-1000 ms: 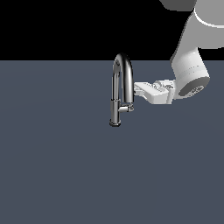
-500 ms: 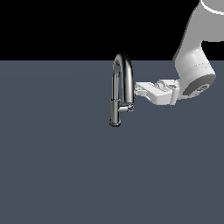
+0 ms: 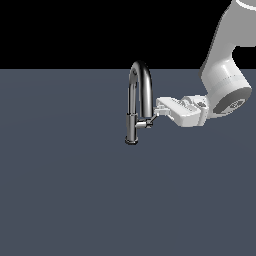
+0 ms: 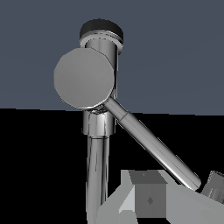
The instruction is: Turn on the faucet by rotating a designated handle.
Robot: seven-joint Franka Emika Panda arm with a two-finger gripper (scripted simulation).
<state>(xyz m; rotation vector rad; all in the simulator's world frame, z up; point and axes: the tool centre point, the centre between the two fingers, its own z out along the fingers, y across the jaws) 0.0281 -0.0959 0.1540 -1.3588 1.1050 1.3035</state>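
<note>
The chrome faucet stands upright at mid-scene, its arched spout rising above a slim body and a round base. The handle is a short stub jutting from the body towards the exterior view's right. My gripper reaches in from that side, its tips just above and beside the stub's end. In the wrist view the faucet fills the frame, the handle showing as a chrome rod. The rod slants towards my gripper, whose fingers stand apart around the rod's tip.
The faucet stands on a flat dark grey-blue surface that reaches the horizon under a black background. My white arm comes down from the upper part of the exterior view's right.
My gripper has sunk a little and closed in on the handle's end. The faucet and its handle look unmoved.
</note>
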